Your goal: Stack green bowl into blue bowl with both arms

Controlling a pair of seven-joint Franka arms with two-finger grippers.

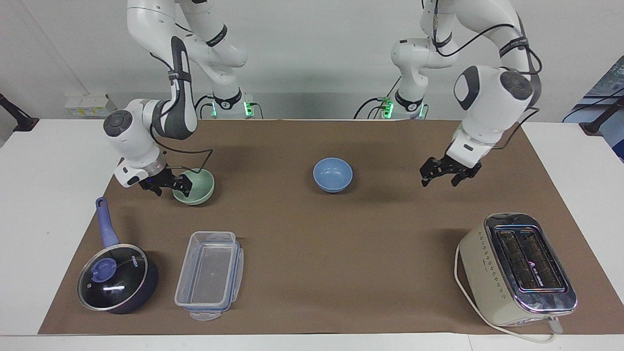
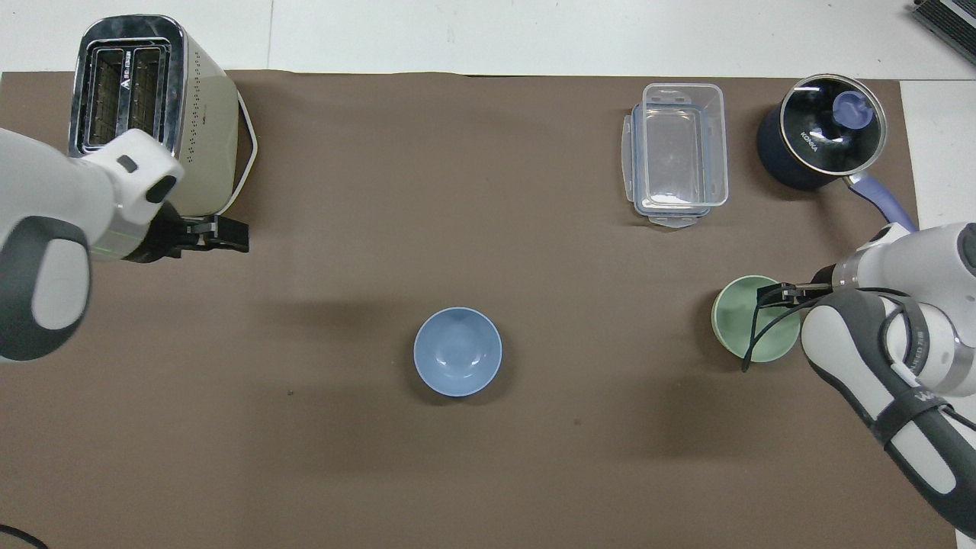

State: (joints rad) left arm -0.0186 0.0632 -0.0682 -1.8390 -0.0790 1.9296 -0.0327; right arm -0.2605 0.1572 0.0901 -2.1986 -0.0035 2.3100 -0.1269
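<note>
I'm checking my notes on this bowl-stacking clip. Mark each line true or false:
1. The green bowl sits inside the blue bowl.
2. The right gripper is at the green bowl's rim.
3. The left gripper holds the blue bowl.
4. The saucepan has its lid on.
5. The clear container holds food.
1. False: the green bowl and the blue bowl stand apart on the brown mat.
2. True: the right gripper is at its rim.
3. False: the left gripper is open, up over bare mat.
4. True: the saucepan has its glass lid on.
5. False: the clear container looks empty.
</note>
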